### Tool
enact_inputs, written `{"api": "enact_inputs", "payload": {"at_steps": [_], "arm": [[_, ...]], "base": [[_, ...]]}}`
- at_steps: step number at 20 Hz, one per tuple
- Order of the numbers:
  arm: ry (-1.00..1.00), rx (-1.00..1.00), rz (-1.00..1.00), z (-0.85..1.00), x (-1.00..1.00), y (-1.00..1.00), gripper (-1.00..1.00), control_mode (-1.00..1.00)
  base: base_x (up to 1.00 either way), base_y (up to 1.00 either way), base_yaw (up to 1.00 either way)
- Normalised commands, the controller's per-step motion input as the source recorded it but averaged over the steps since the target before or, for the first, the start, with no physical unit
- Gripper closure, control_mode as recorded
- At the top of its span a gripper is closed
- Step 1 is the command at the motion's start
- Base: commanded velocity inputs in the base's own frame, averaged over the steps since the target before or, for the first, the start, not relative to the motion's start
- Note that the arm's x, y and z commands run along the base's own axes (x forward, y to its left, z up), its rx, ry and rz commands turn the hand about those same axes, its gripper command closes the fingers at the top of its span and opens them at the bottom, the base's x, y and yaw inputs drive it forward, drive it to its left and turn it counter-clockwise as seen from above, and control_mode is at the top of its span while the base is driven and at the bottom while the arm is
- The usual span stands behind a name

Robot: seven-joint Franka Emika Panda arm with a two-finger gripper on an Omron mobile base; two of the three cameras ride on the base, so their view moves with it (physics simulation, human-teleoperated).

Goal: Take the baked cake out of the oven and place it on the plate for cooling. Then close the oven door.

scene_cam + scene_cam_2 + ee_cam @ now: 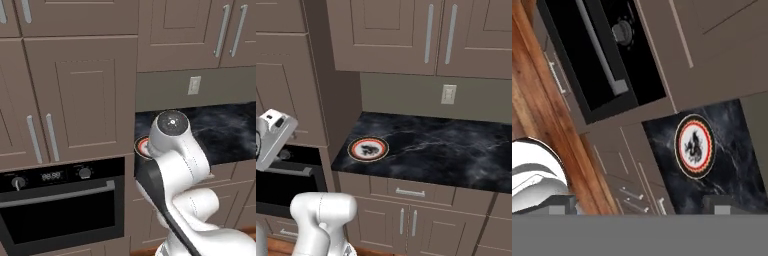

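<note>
The black oven point(60, 200) sits in the brown cabinet wall with its oven door point(60, 217) shut and the silver bar handle point(57, 194) across its top. The baked cake is hidden. The red-ringed plate point(368, 148) lies bare at the left end of the black counter; my arm partly covers the plate point(141, 146) in the left base view. In the hand view my gripper point(643, 206) is open and holds nothing. It hangs well away from the plate point(695, 145) and the oven door point(577, 55).
A black marble counter point(446, 150) runs to the right of the oven, with drawers and cabinet doors point(408, 220) beneath. Upper cabinets point(406, 35) hang over it and a wall socket point(448, 94) sits on the backsplash. Wooden floor point(542, 100) lies below.
</note>
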Motion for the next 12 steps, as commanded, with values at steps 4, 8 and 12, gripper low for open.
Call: {"api": "enact_inputs", "payload": {"at_steps": [4,8,12], "arm": [[-0.25,-0.01,0.14,-0.39,0.0,0.35,-1.0,-1.0],[-0.3,-0.02,0.16,-0.38,0.03,0.32,-1.0,-1.0],[-0.22,-0.01,0.18,-0.41,0.17,0.3,-1.0,-1.0]], "base": [[0.0,0.0,0.0],[0.0,0.0,0.0],[0.0,0.0,0.0]]}}
